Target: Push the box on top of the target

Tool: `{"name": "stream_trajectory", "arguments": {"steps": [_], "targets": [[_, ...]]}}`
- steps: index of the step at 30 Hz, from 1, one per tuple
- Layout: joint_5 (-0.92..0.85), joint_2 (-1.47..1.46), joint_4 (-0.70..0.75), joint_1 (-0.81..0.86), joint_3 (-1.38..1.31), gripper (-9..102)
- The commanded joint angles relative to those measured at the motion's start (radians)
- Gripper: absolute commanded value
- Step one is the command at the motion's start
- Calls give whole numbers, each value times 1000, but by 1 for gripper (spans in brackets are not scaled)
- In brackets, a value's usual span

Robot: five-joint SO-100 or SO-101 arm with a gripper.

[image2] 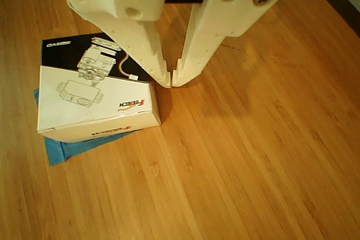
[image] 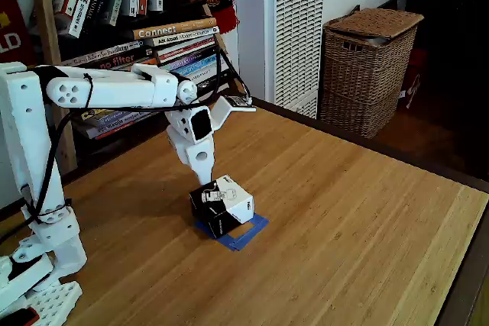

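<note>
Fingertips of my white pincer [image2: 171, 78], shut and empty, touch the small black-and-white cardboard box [image2: 93, 102] at its right corner in the other view, blue tape square [image2: 59, 149] beneath it.

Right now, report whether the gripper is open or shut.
Shut: in the other view the gripper fingertips nearly meet, holding nothing, beside the box.
</note>
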Motion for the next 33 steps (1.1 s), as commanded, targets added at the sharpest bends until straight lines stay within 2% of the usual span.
{"name": "stream_trajectory", "arguments": {"steps": [1, 19, 33], "targets": [[-6, 6, 3, 3, -38, 0], [23, 67, 103, -54, -32, 0], [-41, 94, 97, -20, 43, 0]]}}
